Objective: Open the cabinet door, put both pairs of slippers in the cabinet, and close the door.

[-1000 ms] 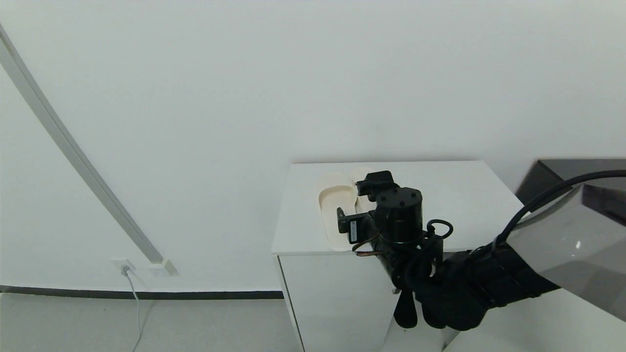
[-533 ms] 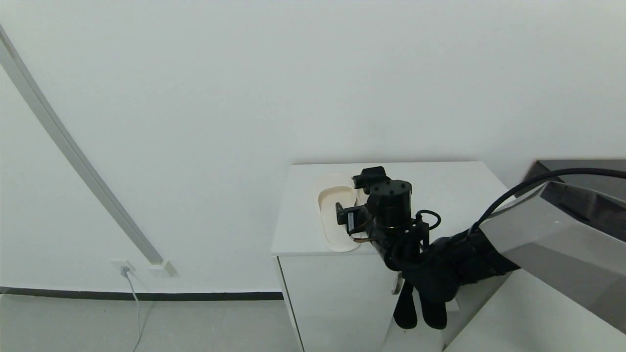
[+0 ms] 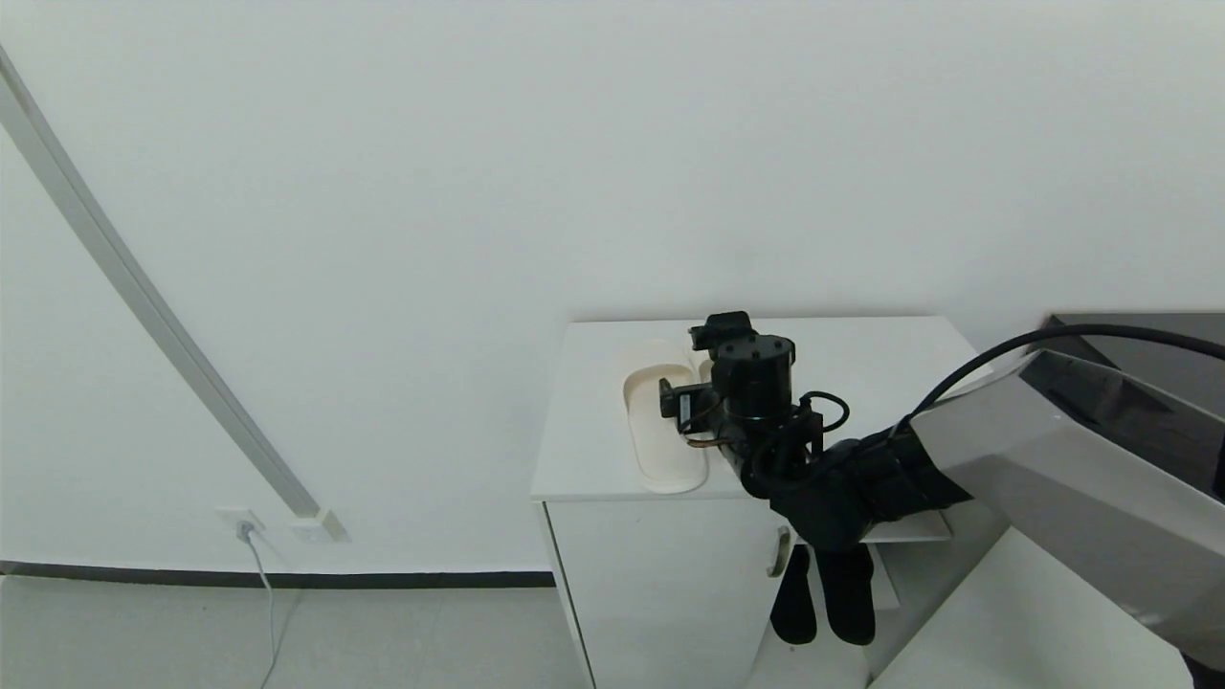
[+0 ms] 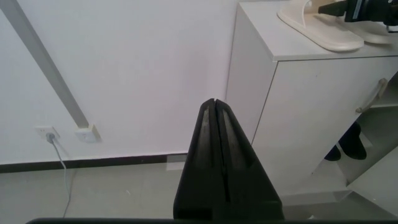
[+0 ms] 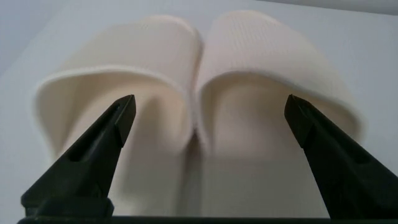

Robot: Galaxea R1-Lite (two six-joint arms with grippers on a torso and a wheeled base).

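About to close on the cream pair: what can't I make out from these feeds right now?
Head view: the arm's wrist hides most of one of the cream slippers.
Head view: that arm covers much of the open side of the cabinet; the black slippers show only partly.
Right wrist view: the cream pair's near ends are cut off by the edge.

The right claw (image 5: 210,115) has pushed farther forward toward the cream slippers (image 3: 658,435).
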